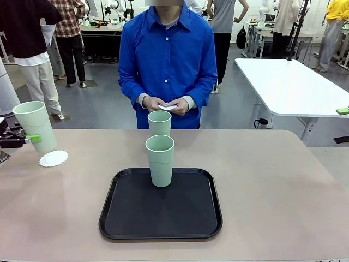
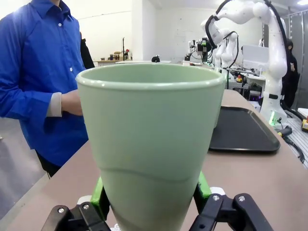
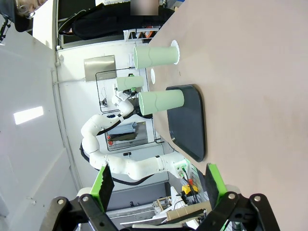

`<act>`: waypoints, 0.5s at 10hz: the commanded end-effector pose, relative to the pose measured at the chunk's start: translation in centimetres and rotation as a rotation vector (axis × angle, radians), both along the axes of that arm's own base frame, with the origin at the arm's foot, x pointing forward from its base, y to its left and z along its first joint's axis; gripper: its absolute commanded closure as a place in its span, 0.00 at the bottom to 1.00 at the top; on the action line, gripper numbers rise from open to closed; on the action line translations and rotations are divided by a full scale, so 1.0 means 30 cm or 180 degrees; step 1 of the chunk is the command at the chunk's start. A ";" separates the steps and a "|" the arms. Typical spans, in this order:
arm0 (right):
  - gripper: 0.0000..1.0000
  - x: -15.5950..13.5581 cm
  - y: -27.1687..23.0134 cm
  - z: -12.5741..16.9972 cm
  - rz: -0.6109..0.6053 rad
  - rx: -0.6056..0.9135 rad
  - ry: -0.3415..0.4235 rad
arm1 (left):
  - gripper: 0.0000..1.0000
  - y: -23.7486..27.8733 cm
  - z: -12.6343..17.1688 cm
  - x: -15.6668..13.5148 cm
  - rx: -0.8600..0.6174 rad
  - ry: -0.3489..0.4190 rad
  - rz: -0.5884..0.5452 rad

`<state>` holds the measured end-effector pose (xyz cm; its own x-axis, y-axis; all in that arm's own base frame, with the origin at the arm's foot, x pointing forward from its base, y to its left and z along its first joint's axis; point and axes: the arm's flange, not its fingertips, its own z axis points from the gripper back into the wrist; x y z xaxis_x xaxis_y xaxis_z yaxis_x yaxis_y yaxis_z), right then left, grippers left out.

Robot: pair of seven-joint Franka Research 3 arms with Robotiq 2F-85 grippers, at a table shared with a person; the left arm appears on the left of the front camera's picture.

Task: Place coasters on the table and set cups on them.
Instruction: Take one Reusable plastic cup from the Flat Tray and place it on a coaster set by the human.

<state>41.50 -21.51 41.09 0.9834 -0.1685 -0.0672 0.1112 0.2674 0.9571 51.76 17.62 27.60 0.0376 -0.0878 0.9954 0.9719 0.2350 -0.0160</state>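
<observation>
The left pincer is clenched on the held cup, with its pads on the lower wall. The cup hangs slightly tilted at the left edge of the surface, its base just beside the near coaster.

Handling, as judged:
- The cup is light, stiff and smooth. The taper may let it slide, so grip it low and level.
- The near coaster is thin paper and likely shifts if nudged.

Nothing stands between cup and coaster. The right pincer is released. A second cup stands on the black tray. A third cup stands beyond the tray on a far coaster.
</observation>
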 end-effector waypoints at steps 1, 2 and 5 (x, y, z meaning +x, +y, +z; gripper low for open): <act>0.00 -0.002 0.003 0.000 0.0009 0.0026 -0.0001 | 0.15 -0.006 -0.033 0.024 0.0084 -0.0063 -0.0048; 0.00 -0.002 0.003 0.000 0.0009 0.0026 -0.0001 | 0.15 -0.015 -0.062 0.034 0.0069 -0.0052 -0.0058; 0.00 -0.002 0.003 0.000 0.0009 0.0026 -0.0001 | 0.15 -0.022 -0.108 0.031 0.0002 -0.0018 -0.0091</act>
<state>41.51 -21.51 41.09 0.9834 -0.1684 -0.0672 0.1112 0.2674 0.9571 52.31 16.78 24.26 0.0593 -0.0881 0.9943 0.9749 0.2194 -0.0387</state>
